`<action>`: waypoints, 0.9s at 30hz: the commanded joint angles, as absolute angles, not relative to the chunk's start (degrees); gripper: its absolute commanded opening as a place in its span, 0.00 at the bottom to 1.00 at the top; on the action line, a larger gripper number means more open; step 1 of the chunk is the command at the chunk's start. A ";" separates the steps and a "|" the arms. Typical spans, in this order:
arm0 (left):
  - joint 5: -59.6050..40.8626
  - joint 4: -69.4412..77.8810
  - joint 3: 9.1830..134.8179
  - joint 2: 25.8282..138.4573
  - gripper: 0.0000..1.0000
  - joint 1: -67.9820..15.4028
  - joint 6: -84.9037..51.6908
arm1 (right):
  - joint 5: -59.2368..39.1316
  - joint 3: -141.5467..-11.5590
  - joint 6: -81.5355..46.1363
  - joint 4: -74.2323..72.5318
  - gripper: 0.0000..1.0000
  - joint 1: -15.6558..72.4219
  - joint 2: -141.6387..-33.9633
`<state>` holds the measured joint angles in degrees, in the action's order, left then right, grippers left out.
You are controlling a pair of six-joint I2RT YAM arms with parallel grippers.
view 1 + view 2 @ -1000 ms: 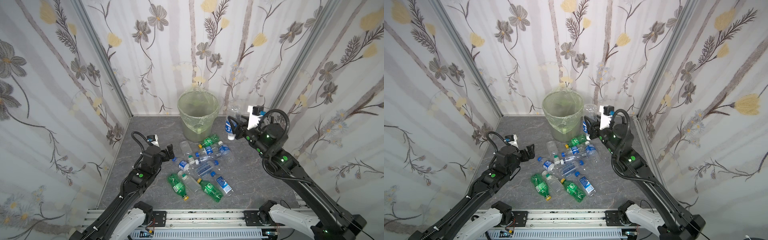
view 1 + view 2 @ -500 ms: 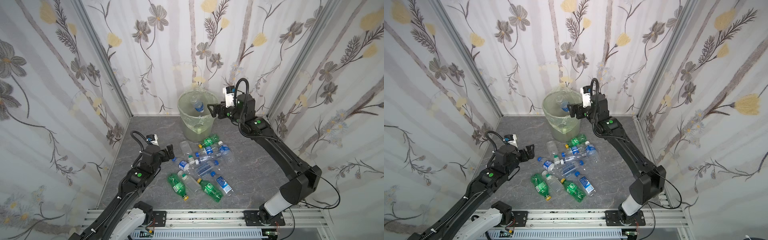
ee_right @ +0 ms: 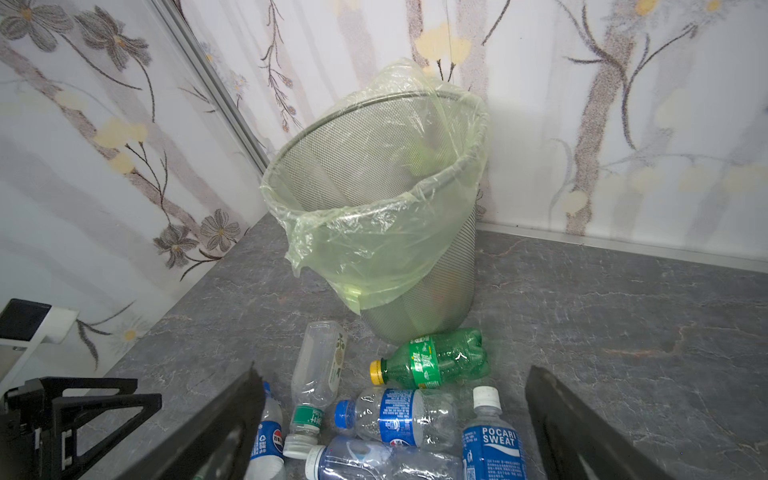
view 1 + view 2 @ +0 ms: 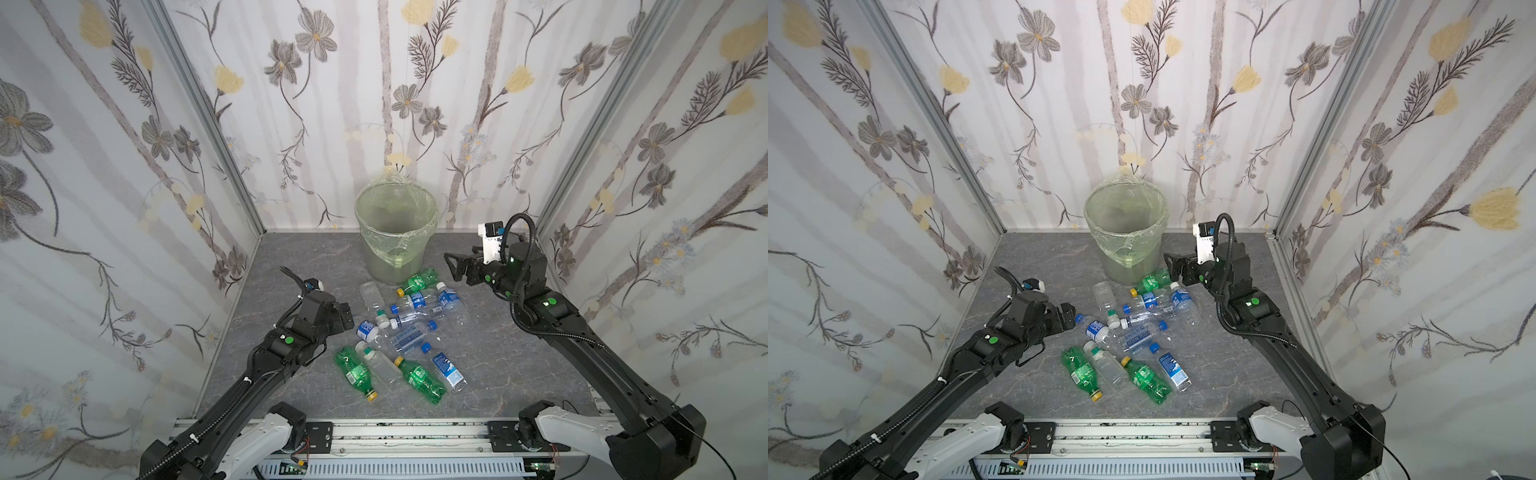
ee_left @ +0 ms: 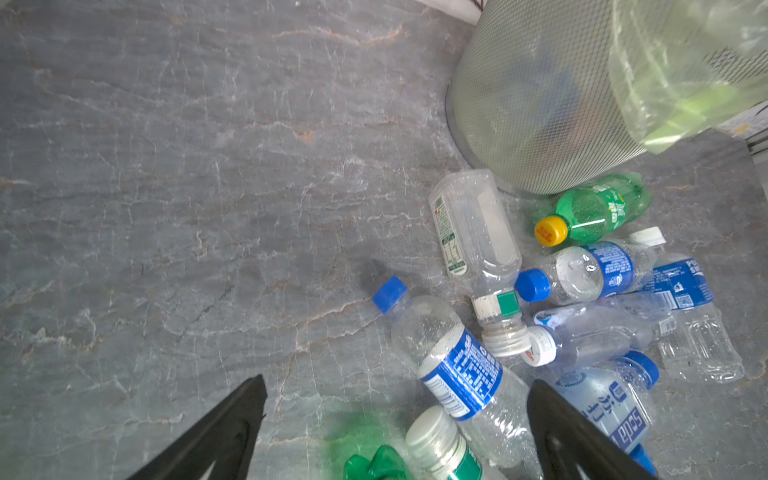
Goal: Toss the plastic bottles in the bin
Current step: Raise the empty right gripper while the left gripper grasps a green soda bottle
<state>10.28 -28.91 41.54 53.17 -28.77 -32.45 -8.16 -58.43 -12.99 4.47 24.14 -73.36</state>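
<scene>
With my left gripper (image 4: 343, 318) and right gripper (image 4: 453, 266) both gaping empty, I am likely choosing one of the bottles (image 4: 407, 328) lying heaped on the tabletop (image 4: 291, 257) just before the bin (image 4: 390, 257), needing a descent and squeeze

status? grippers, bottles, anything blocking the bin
Left gripper open, empty, by the bottles. Right gripper open, empty, beside the bin. About eleven bottles on the table. Bin mouth unobstructed; green bottle at its base.
</scene>
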 commanded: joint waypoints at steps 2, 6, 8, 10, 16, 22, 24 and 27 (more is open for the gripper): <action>10.70 -35.03 40.96 51.56 1.00 -31.59 -40.31 | -6.16 -53.18 -13.41 0.82 0.99 23.00 -71.14; 8.05 -39.06 40.65 52.61 0.98 -34.63 -44.07 | -5.67 -49.99 -13.10 -0.26 0.99 21.72 -70.83; 7.05 -40.09 39.94 53.44 0.98 -37.02 -46.27 | -5.65 -49.58 -13.01 -0.39 0.99 20.99 -71.19; 6.59 -40.88 38.96 54.08 0.97 -39.62 -49.04 | -5.62 -49.31 -13.05 -0.60 0.99 20.50 -71.52; 6.31 -40.96 35.83 56.20 0.92 -46.08 -56.47 | -5.80 -48.35 -13.07 -1.71 0.99 20.08 -72.50; 8.53 -39.38 32.41 57.67 0.88 -50.94 -63.61 | -5.62 -46.39 -13.44 -2.10 0.99 19.80 -72.13; 9.11 -38.33 31.86 58.82 0.87 -51.75 -64.13 | -5.87 -45.82 -13.84 -2.52 0.98 19.71 -71.90; 9.05 -35.59 31.15 60.42 0.84 -51.84 -63.78 | -6.71 -45.27 -14.45 -3.17 0.97 19.72 -71.81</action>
